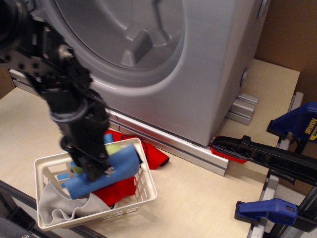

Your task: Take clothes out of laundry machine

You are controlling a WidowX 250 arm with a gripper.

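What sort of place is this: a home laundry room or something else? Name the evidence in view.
Probably a lab or workshop test bench, not a home. The grey laundry machine is a plastic mock-up on aluminium rails, blue bar clamps lie on the plywood tabletop, and a robot gripper works over the basket.

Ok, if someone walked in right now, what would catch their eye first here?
Probably the black arm's pincer at lower left, gripping a rolled blue cloth with a yellow-green cloth over the white basket. Behind it, the big grey laundry machine fills the top, its round drum hollow showing. Red cloth lies at its foot.
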